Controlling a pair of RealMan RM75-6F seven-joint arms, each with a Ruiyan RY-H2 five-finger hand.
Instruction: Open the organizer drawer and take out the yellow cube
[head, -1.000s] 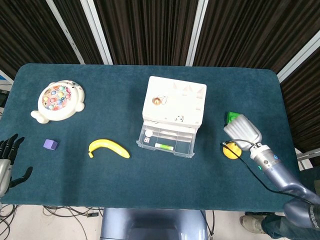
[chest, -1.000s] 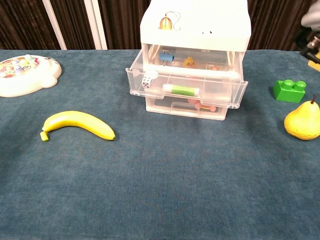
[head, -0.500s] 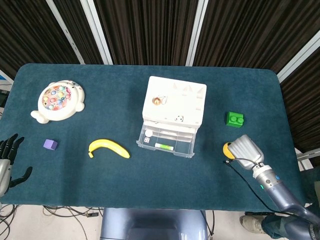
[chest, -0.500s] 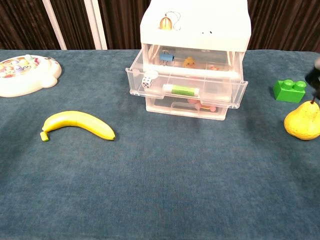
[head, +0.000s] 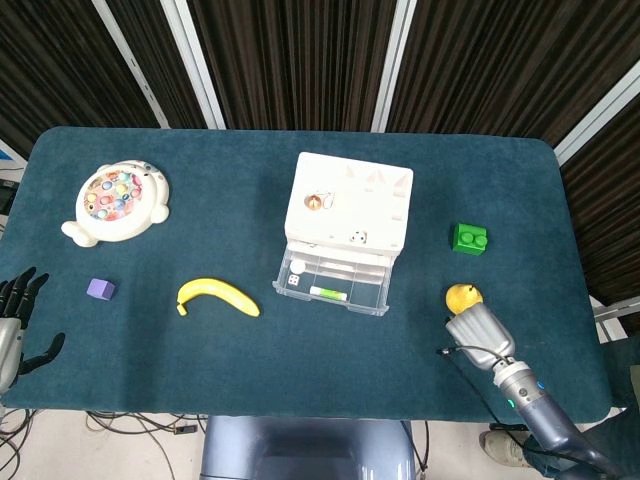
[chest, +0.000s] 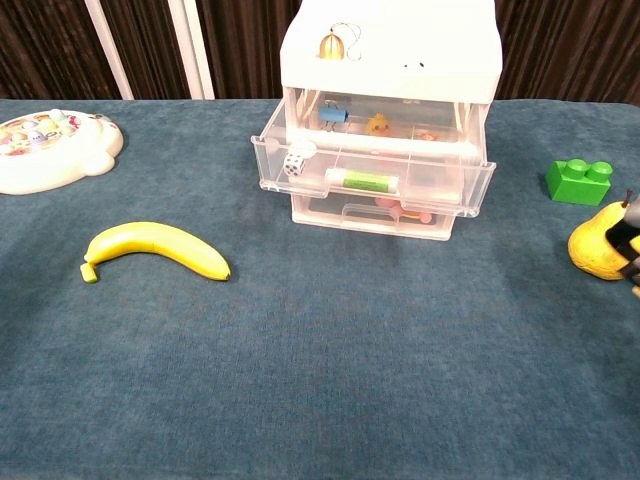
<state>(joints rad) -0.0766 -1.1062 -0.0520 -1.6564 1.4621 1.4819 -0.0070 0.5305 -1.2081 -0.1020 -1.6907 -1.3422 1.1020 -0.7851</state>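
The white organizer (head: 348, 210) sits mid-table on the blue cloth; its clear middle drawer (chest: 375, 178) is pulled out toward the robot. Inside the drawer: a white die (chest: 294, 164) at its left end and a green tube (chest: 361, 181) near the front wall. No yellow cube can be made out in either view.

Right of the organizer: green brick (head: 470, 238), then a yellow pear (head: 462, 297) nearer the front edge. The right hand (head: 478, 334) hovers just in front of the pear, seen back-on; finger state cannot be told.

Far left of the organizer, the left hand (head: 14, 320) is at the table corner, fingers spread, holding nothing.
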